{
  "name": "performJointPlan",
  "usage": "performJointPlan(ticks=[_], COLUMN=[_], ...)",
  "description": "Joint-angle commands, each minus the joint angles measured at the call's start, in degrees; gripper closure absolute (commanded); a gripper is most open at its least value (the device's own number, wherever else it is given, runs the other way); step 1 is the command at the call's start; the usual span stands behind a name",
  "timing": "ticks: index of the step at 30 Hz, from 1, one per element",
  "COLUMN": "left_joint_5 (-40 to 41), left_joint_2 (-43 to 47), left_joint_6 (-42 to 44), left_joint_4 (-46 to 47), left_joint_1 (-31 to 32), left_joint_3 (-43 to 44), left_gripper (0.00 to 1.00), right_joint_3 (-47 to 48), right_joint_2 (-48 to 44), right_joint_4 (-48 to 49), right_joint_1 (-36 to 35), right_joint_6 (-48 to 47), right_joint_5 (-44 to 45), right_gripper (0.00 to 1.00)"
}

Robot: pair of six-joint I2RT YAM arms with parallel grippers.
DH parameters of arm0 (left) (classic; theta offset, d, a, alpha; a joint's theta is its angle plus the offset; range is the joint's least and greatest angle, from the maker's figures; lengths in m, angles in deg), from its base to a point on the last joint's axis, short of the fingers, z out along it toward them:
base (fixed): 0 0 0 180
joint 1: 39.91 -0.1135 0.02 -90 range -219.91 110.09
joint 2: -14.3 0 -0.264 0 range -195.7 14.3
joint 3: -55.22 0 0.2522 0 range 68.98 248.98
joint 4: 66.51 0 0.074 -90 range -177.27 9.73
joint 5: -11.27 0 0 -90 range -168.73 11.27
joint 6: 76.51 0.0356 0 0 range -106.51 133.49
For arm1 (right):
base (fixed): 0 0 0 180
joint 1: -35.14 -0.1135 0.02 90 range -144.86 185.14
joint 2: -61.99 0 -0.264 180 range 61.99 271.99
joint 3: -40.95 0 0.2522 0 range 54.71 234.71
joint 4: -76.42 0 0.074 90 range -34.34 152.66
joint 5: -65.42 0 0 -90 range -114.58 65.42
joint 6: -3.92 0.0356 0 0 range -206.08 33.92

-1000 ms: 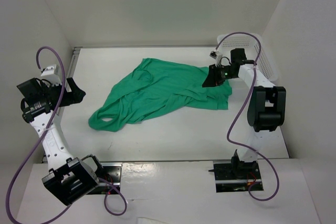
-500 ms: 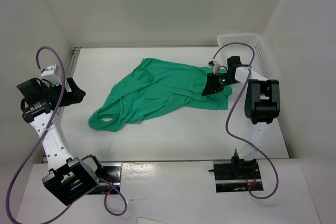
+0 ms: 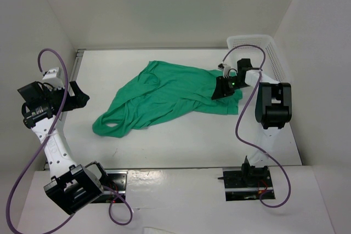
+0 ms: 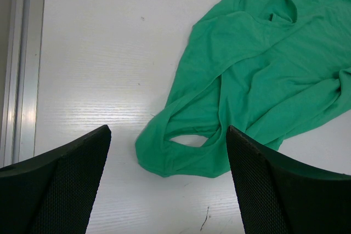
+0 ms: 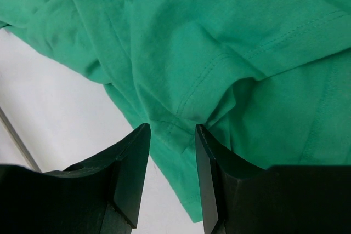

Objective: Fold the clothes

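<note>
Right wrist view: right gripper (image 5: 171, 130) straddles a puckered hem at the shirt's (image 3: 164, 100) 3 o'clock edge, jaws part-way apart (pinching or not, I cannot tell), probably to pull it flat. Left gripper (image 4: 168, 131) hangs agape and empty at 9 o'clock; the shirt lies crumpled mid-table (image 3: 164, 146).

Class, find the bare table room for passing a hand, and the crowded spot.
Bare table: the near strip between shirt and arm bases; left, between left gripper and shirt. Crowded: far right, where right gripper, shirt and basket sit close.
</note>
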Motion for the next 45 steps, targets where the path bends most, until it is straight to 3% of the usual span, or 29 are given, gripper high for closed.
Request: performJointPlan(ticks=[1, 9, 45], left_joint_5=[-1.45, -1.45, -1.45], left_joint_2=[0.60, 0.60, 0.60], left_joint_6=[-0.55, -0.55, -0.55], left_joint_4=[0.92, 0.92, 0.92], left_joint_1=[0.16, 0.16, 0.16], left_joint_3=[-0.12, -0.12, -0.12], left_gripper=[0.08, 0.08, 0.07], right_joint_3=[-0.10, 0.42, 3.76], right_joint_2=[-1.93, -1.93, -1.49], right_joint_4=[4.19, 5.25, 6.83], right_joint_1=[0.37, 0.90, 0.90], right_joint_6=[1.50, 3.08, 4.14], right_joint_5=[2.04, 2.65, -3.67], right_gripper=[0.53, 0.50, 0.50])
